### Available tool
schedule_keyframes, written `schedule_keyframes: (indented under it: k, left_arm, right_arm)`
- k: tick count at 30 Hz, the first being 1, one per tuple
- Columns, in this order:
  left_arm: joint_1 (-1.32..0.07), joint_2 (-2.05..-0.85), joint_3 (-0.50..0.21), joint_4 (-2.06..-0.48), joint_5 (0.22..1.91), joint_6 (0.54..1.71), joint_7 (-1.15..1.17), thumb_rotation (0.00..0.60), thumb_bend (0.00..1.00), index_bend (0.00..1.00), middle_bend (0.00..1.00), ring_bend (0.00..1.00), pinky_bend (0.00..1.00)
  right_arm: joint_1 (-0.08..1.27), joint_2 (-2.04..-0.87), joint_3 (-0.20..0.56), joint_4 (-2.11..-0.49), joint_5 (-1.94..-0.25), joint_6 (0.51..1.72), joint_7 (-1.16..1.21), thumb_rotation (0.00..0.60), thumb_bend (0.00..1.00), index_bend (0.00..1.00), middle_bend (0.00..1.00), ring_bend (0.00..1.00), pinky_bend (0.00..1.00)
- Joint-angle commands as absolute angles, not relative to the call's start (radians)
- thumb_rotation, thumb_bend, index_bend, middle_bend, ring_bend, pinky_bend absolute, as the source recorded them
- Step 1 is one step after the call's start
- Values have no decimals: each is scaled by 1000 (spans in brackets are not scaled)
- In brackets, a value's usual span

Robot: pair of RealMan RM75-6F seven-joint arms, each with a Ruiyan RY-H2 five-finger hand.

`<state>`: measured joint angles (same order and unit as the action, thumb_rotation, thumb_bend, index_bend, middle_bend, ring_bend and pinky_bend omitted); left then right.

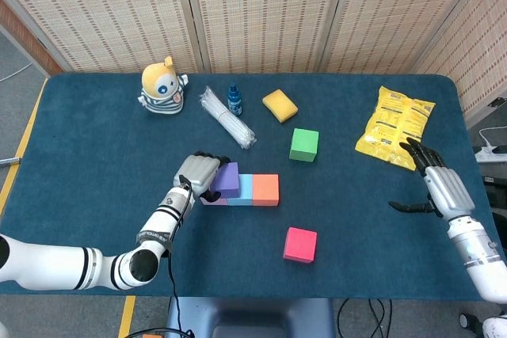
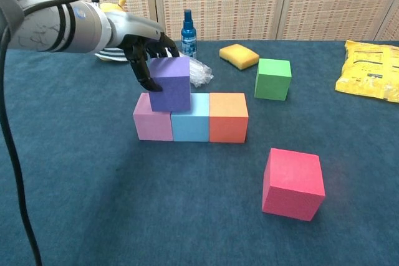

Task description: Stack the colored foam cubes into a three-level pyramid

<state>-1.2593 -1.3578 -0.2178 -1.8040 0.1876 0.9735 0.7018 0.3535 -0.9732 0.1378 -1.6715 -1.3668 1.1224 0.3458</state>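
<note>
hiding purple cube's (image 2: 170,83) far side — left robot hand (image 2: 144,51).

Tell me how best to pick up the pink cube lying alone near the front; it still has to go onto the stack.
Take the pink cube by two opposite flat side faces, coming down from above. It sits flat on the table, turned slightly askew, with open space all round, so the fingers should line up with its turned faces. The right hand is probably better placed; the left hand is at the purple cube.
</note>
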Motion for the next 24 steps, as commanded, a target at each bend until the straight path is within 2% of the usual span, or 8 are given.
schedule_keyframes:
  k: [1,24]
  left_arm:
    - [-1261,-1360,-219,-1808,193,981,696,600,338,294,276,182,154]
    - [-1243,-1385,-179,-1770,296,964,660,600,340,275,251,179,147]
  right_arm:
    - [353,-973,138,-1672,-1367,1122,346,600,171,0,78,34,148]
    - [352,-975,139,-1675,-1359,1118,336,600,171,0,78,34,148]
